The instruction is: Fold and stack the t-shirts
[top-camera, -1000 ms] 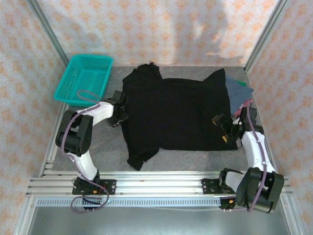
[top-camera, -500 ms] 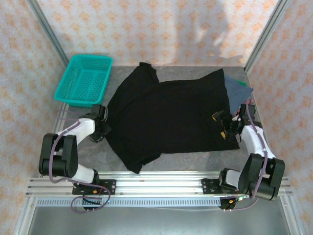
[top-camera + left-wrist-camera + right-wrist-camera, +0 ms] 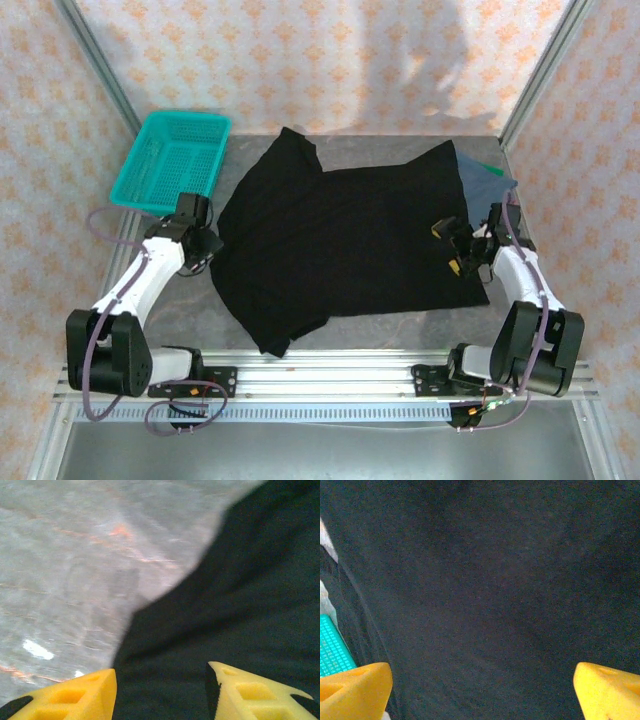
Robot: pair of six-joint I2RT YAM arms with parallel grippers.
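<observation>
The left hand (image 3: 203, 245), fingers parted and gripping nothing, sits at one edge of the black t-shirt (image 3: 340, 240), with cloth just ahead. The right hand (image 3: 455, 248), spread wide and empty, hovers over the opposite hem. Both stand free, apparently so the shirt lies flat on the surface (image 3: 390, 330) for folding. Folded shirts (image 3: 488, 187) peek out beyond the right hand.

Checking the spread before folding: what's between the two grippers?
The black t-shirt, spread out, fills the stretch between the left gripper and the right gripper; the top view shows it.
</observation>
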